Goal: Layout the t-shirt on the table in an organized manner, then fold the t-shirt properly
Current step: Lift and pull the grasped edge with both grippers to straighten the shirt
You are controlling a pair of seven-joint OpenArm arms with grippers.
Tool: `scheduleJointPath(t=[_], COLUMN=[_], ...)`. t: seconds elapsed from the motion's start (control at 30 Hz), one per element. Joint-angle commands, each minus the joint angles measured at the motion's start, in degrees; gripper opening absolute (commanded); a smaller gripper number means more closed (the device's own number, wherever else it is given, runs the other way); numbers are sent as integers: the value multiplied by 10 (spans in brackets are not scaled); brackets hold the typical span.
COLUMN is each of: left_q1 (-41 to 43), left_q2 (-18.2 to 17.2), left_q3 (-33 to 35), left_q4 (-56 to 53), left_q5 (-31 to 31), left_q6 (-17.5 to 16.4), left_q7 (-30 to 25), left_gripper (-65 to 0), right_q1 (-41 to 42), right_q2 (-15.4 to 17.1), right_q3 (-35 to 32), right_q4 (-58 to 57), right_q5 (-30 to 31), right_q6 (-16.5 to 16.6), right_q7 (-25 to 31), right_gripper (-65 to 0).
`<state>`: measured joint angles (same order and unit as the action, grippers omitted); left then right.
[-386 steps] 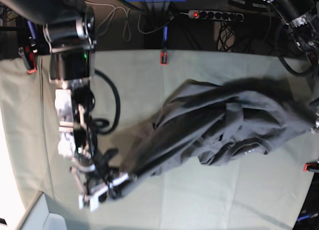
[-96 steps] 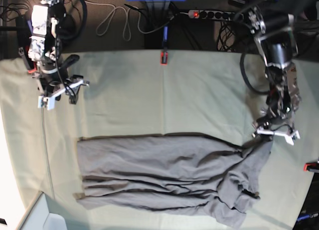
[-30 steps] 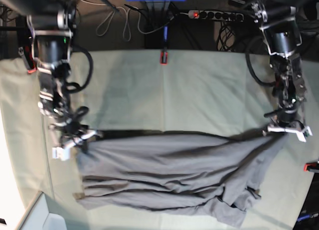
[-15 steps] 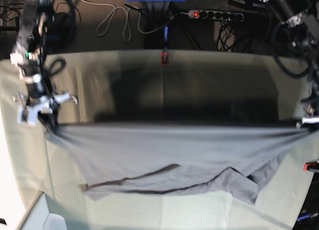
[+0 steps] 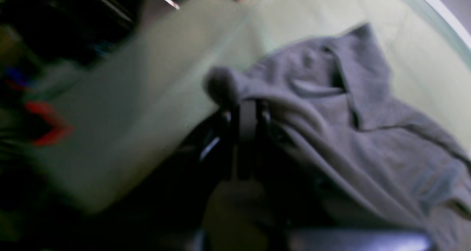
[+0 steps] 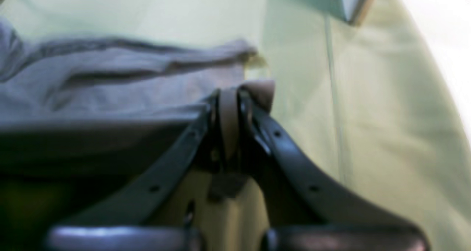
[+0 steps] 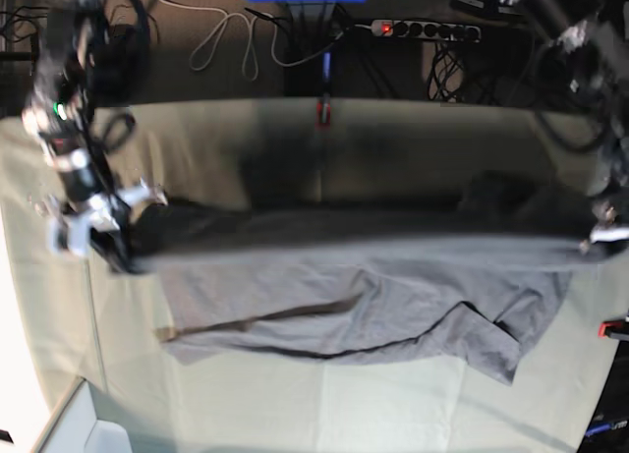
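The right tool (image 6: 232, 96) and the left tool (image 5: 244, 107) are each clamped on the t-shirt (image 7: 324, 311), at opposite ends of one edge. Between the two tools this edge runs almost straight across, raised off the tabletop (image 7: 256, 414), and it is blurred in the base view.

From the right tool a small flap of grey cloth sticks out past the fingertips. At the left tool a bunched fold of the shirt rises just beyond the fingertips, and the fabric slopes away from there in a long band.

On the near side of both tools, the rest of the t-shirt lies on the tabletop in loose folds. One corner of it points toward the near edge, closer to the left tool than to the right one. A dark shadow spreads over the tabletop on the far side of the raised edge.

Well apart from the tools, beyond the shirt's middle, a red clamp (image 7: 323, 113) grips the far edge of the tabletop. Another red clamp (image 7: 614, 328) sits near the left tool, at the side edge.
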<state>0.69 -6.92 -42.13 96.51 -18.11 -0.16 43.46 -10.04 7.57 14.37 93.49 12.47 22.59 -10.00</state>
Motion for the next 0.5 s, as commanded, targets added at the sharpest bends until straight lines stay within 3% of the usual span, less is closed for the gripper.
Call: scheduleJointPath(t=[0.0, 0.3, 0.37, 0.47], left_q1=[-23, -152, -174, -199], left_q2=[-6, -18, -28, -36], left_q3=[9, 37, 37, 36], left_q4=[-6, -171, -201, -231], left_q5=[-2, 1, -2, -1], left_q6=[-1, -1, -1, -1], left_q7=[-18, -58, -40, -3], left_gripper=[-649, -644, -615, -498], right_q1=[26, 211, 227, 234], right_q2=[6, 10, 17, 18], right_q3=[3, -33, -38, -35], right_q4=[-18, -241, -267, -282], right_q5=[6, 5, 5, 5], right_q6=[-2, -3, -3, -5], right_q7=[16, 16, 16, 17], right_gripper=[-650, -640, -580, -438])
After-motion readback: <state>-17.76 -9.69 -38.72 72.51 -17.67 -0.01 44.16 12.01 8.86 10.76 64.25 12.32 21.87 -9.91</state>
